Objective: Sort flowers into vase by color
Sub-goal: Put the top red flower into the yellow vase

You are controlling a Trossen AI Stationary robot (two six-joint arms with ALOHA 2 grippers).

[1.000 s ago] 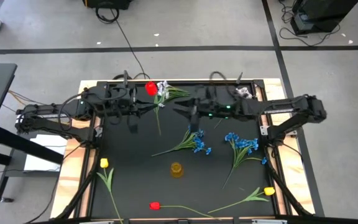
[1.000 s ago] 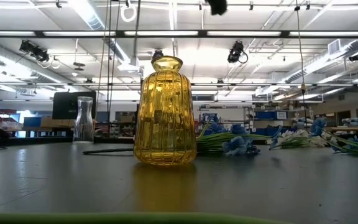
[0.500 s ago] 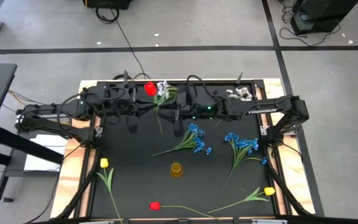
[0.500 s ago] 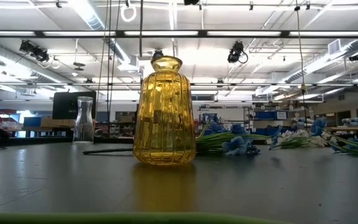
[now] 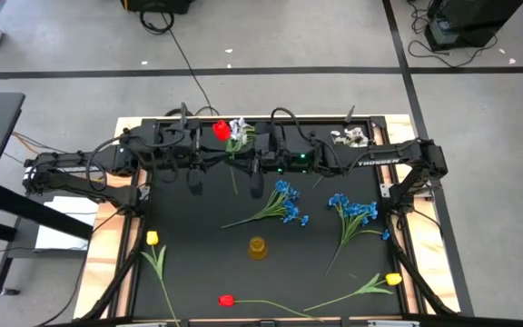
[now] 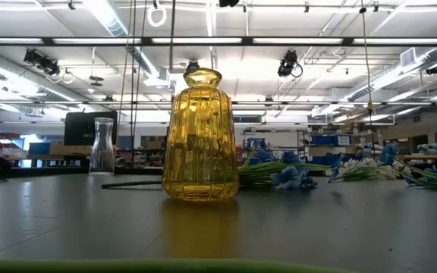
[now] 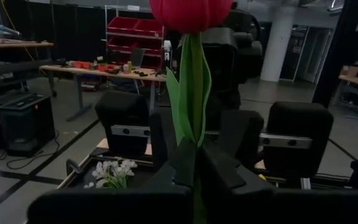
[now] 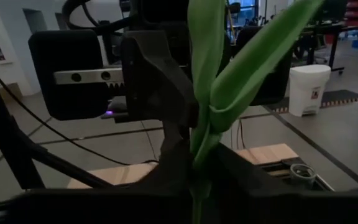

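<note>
Reaching farther left than before, right tool (image 5: 241, 165) joins left tool (image 5: 214, 160) clamping red tulip (image 5: 221, 130); yellow vase (image 5: 258, 247) empty.

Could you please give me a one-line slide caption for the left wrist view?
Left gripper holds a red tulip upright by its stem, facing the right gripper close behind it.

Red tulips: two, one (image 5: 220, 130) at the far side of the table near the arms and one (image 5: 226, 300) at the near edge.
Yellow tulips: two, one (image 5: 152, 239) on the left side and one (image 5: 393, 279) on the right side.
Blue sprays: two, one (image 5: 286, 204) in the middle and one (image 5: 352, 210) to its right.
White sprays: two, one (image 5: 238, 128) beside the far red tulip and one (image 5: 350, 138) at the far right corner.
Vases: two, one yellow (image 6: 202, 136) and one clear (image 6: 103, 145).
Robot arms: two.
</note>
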